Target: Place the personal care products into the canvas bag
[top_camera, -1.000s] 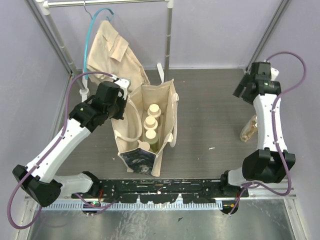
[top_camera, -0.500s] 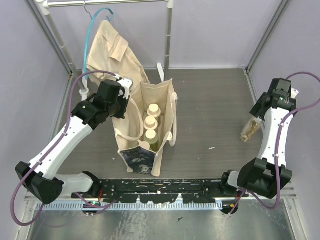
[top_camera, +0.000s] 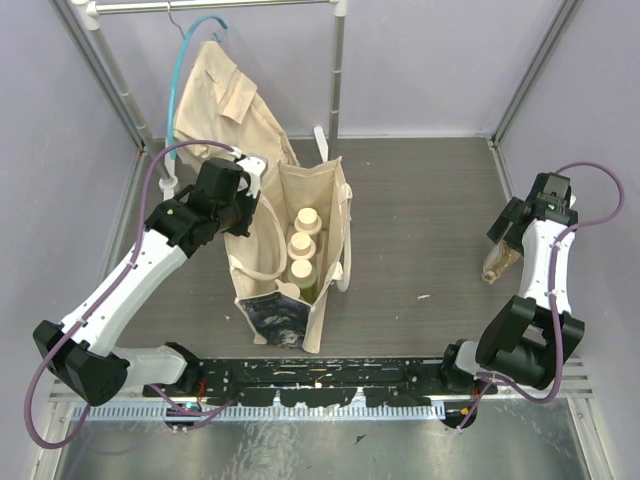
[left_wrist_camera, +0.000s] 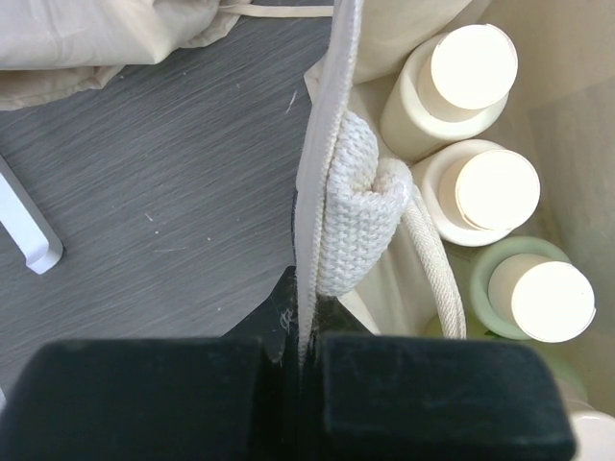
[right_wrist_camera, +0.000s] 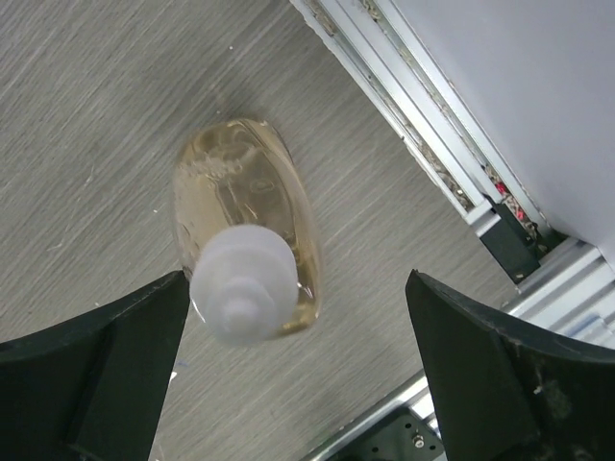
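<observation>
The canvas bag [top_camera: 338, 205] stands upright mid-table with its dark printed panel toward the arms. My left gripper [top_camera: 243, 208] is shut on the bag's left rim [left_wrist_camera: 322, 134], beside the woven handle patch [left_wrist_camera: 360, 216]. Inside stand two cream bottles [left_wrist_camera: 471, 67] [left_wrist_camera: 495, 189] and a green bottle [left_wrist_camera: 540, 300], seen from above as round caps [top_camera: 302, 245]. A clear amber bottle [top_camera: 496, 261] with a white pump top [right_wrist_camera: 240, 288] stands near the right wall. My right gripper [right_wrist_camera: 297, 279] hangs open above it, and its left finger is nearer the pump top [top_camera: 510, 228].
A tan shirt [top_camera: 228, 100] on a teal hanger hangs from the metal rack [top_camera: 337, 70] behind the bag. The rack's white foot [left_wrist_camera: 29, 240] lies left of the bag. An aluminium rail [right_wrist_camera: 423, 154] runs along the right wall close to the amber bottle.
My right arm has swung from the back right corner down and forward, so its open fingers now hang over the amber bottle. The left gripper keeps its hold on the bag rim.
</observation>
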Robot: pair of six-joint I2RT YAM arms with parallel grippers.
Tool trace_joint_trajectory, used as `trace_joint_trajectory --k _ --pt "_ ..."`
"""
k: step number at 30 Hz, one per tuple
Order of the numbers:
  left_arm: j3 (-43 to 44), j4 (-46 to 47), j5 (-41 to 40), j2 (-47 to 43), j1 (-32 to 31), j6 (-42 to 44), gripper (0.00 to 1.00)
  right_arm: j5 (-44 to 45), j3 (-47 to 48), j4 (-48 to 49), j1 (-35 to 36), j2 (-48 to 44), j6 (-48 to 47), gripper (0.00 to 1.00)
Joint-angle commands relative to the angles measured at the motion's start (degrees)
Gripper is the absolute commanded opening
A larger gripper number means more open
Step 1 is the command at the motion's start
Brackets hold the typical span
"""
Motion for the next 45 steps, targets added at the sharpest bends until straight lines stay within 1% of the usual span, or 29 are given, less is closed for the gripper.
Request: trace_joint_trajectory --k 1,2,4,6,7,8,9,11,12,14,16,20,23,24,27,29,30,32,34,37,40,42,45 --pt "2.3 4.2 0.5 0.0 0.4 0.9 0.00 -1.4 -1.7 7.8 -0.6 0.7 -2.7 1.00" --pt "2.2 4.2 0.4 0.1 0.5 0.9 0.00 -1.7 -2.3 9.0 -0.7 0.7 -2.8 1.00" --pt "2.2 4.2 0.0 0.1 0.6 0.9 0.00 -2.2 -3.6 10.7 -0.7 0.6 -3.4 0.96" --pt "2.4 4.2 -0.3 0.1 0.8 0.9 0.00 -2.6 -4.2 12.4 -0.7 0.7 -3.7 0.89" --pt "2.5 4.2 -0.4 1.6 0.9 0.9 0.00 -2.8 -4.5 12.6 -0.7 0.9 -3.9 0.84" --pt "2.6 4.2 -0.4 1.9 0.9 1.0 0.00 -3.1 -4.4 12.7 -0.7 1.2 -4.0 0.77" --pt "2.7 4.2 -0.6 2.0 0.9 1.0 0.00 -3.5 -4.5 12.7 -0.7 1.7 -4.2 0.67" --pt "2.7 4.2 -0.7 2.1 1.0 0.9 0.00 -4.0 -4.5 12.7 -0.6 2.2 -4.3 0.40" --pt "2.7 4.2 -0.7 2.2 1.0 0.8 0.00 -4.2 -4.4 12.5 -0.7 2.3 -4.3 0.30" --pt "2.8 4.2 -1.0 2.4 1.0 0.7 0.00 -4.4 -4.2 12.4 -0.7 2.2 -4.2 0.14" --pt "3.1 4.1 -1.4 2.5 1.0 0.6 0.02 -4.5 -3.6 11.9 -0.7 2.0 -4.4 0.02" --pt "3.2 4.0 -2.4 2.5 1.0 0.5 0.03 -5.3 -0.4 10.1 -0.7 1.9 -4.4 0.01" --pt "3.2 4.0 -3.0 2.6 1.0 0.6 0.04 -7.4 4.3 7.7 -0.7 2.2 -4.6 0.01" --pt "3.2 4.1 -3.3 2.6 1.0 0.6 0.06 -8.7 6.5 6.4 -0.6 2.2 -4.7 0.01" --pt "3.3 4.4 -4.2 2.7 1.1 1.0 0.17 -12.2 13.7 3.7 0.3 2.0 -5.4 0.01" --pt "3.5 4.8 -4.7 2.9 1.1 1.5 0.24 -11.9 20.2 0.8 2.4 2.4 -6.1 0.01" --pt "3.8 4.9 -5.1 3.1 1.2 1.6 0.29 -11.2 23.7 -1.1 3.7 3.0 -6.9 0.01" --pt "4.3 4.8 -5.2 3.4 1.3 1.9 0.34 -10.2 31.0 -4.4 6.2 4.0 -7.7 0.01" --pt "4.6 5.1 -5.2 3.4 1.4 2.0 0.38 -10.9 37.8 -6.7 8.4 4.8 -7.7 0.01" --pt "4.3 5.4 -5.2 3.5 1.5 1.9 0.42 -16.2 45.7 -8.0 11.8 5.3 -6.4 0.01" --pt "4.5 5.3 -5.4 3.6 1.5 1.9 0.55 -27.6 50.9 -7.7 13.2 6.3 -3.9 0.01" --pt "4.5 5.1 -6.4 3.5 1.6 1.9 0.67 -34.5 54.7 -7.8 14.0 7.4 -2.4 0.01" --pt "4.8 4.7 -8.0 3.0 2.0 1.5 0.85 -41.1 59.7 -6.8 17.8 9.2 -0.1 0.01"
